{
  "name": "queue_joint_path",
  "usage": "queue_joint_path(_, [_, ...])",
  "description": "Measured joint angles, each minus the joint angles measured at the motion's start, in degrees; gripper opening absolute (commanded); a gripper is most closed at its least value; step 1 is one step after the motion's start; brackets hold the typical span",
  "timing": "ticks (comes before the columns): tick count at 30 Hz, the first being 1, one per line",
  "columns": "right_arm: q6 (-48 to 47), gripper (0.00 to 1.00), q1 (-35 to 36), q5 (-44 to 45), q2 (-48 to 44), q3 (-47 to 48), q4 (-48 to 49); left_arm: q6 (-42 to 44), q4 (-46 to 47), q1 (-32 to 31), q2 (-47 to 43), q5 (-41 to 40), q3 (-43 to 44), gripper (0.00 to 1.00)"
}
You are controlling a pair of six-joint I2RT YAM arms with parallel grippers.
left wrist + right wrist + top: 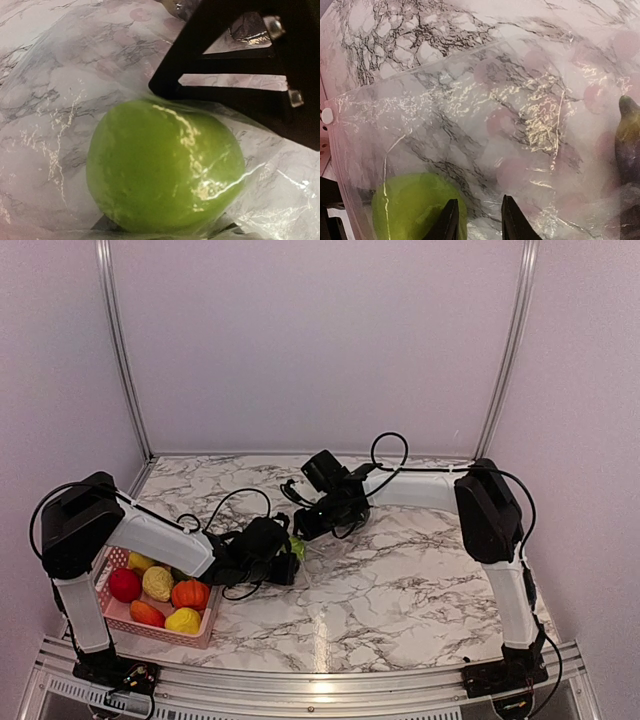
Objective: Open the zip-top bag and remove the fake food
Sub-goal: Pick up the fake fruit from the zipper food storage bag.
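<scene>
Both arms meet over the middle of the table (430,590). The bag (470,110) lies there on the marble, clear and crinkled. A green fruit (165,175) sits under its film at 7 o'clock in the right wrist view, and a dark eggplant (629,140) at 3 o'clock. From the top, the basket (160,632) at 8 o'clock holds the toy food (190,593) already out: red, yellow and orange pieces.

The right gripper (476,217) hangs over the bag, jaws a little apart with nothing between them. The left gripper (288,563) is hard up against the green fruit, but the fruit hides its fingers, so I cannot tell whether it is clamped or loose.

I judge the green fruit is the piece to take. I'd pin the film with the right, take the fruit across its widest part with the left, and draw it out slowly so the bag doesn't ride along. It is round and glossy and could squirt free. I can't make out where the mouth lies.

No brand or writing is readable. I see only pale pink dots on the film and a small white tab (326,116) at 9 o'clock.
</scene>
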Motion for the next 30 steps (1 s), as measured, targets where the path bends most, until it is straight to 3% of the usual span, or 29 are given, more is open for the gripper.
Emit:
queue_joint_path(8, [0.09, 0.32, 0.0, 0.42, 0.0, -0.35, 0.7, 0.37, -0.96, -0.02, 0.0, 0.15, 0.28, 0.28])
queue_joint_path(15, [1.9, 0.37, -0.07, 1.88, -0.07, -2.03, 1.9, -0.37, -4.35, 0.0, -1.07, 2.25, 1.07, 0.25])
queue_joint_path(30, [7.61, 0.39, -3.08, 3.43, -1.88, -7.98, 7.52, -5.57, -17.68, 0.0, -8.15, 13.62, 1.07, 0.25])
